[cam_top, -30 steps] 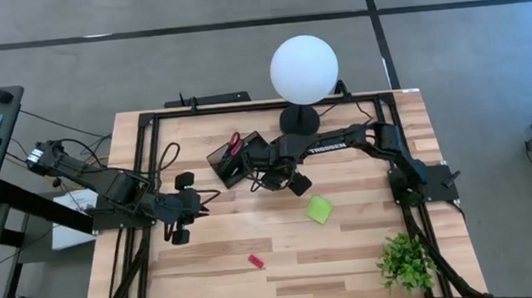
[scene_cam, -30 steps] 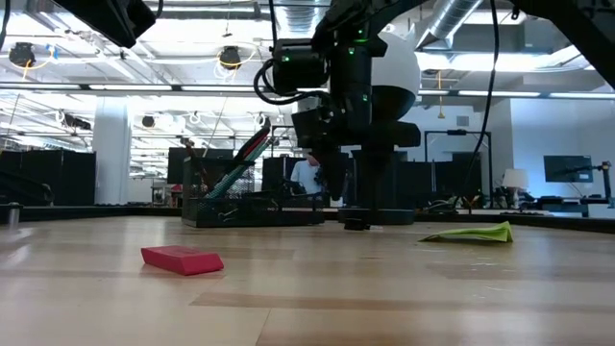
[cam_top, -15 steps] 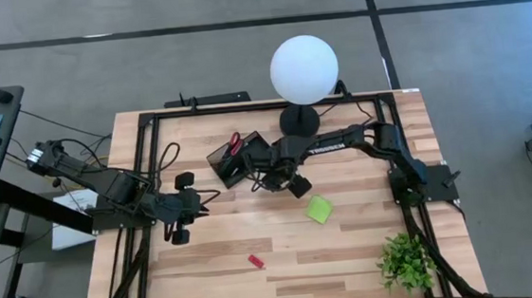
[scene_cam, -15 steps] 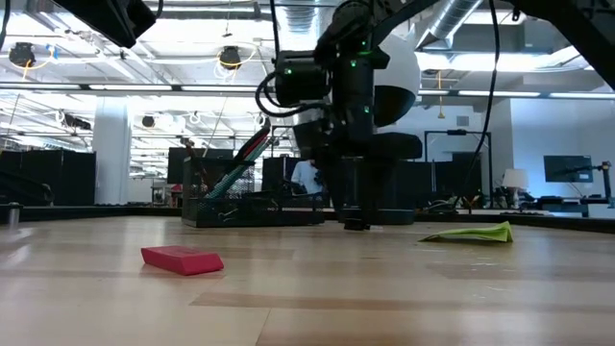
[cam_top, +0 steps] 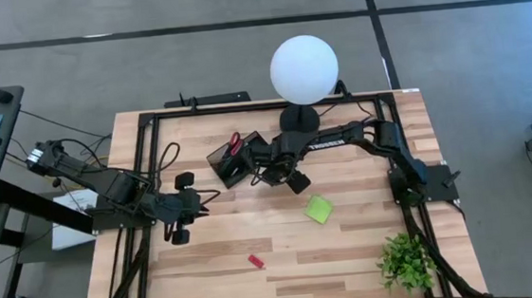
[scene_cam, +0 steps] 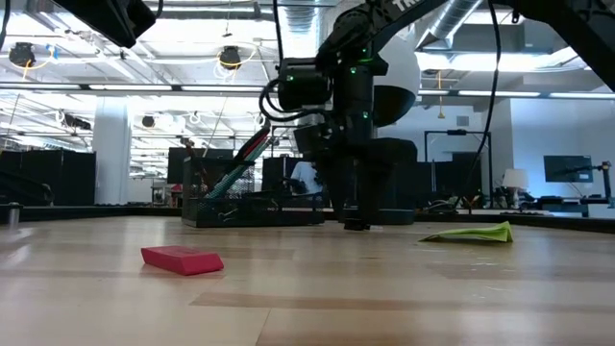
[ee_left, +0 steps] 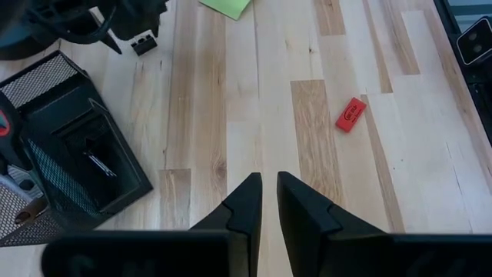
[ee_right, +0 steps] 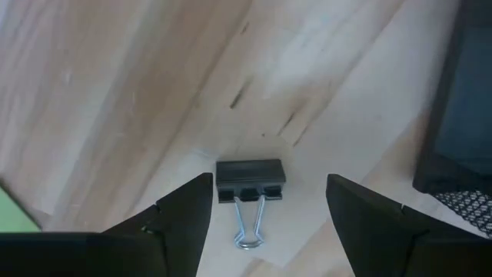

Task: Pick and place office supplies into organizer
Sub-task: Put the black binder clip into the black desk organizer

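Nearest, a red eraser point(cam_top: 255, 261) lies alone on the near boards; farther right, the lime sticky-note pad point(cam_top: 319, 209) waits. At mid-left the left gripper point(ee_left: 268, 201) idles, fingers almost together, holding nothing. Beyond, the right gripper point(ee_right: 269, 208) hangs spread over a black binder clip point(ee_right: 250, 185) on the wood, apparently lining up a grasp. The mesh organizer point(cam_top: 232, 163) stands just beside it, scissors point(cam_top: 235, 143) inside; its other contents are hard to make out.

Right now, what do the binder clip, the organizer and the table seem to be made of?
Binder clip: apparently black painted metal body, with bare silvery wire handles.
Organizer: probably black metal mesh, because its walls show a fine grid; the inside walls look solid and matte.
Table: light wood planks with visible grain and a smooth finish; solid wood or veneer, I cannot tell.
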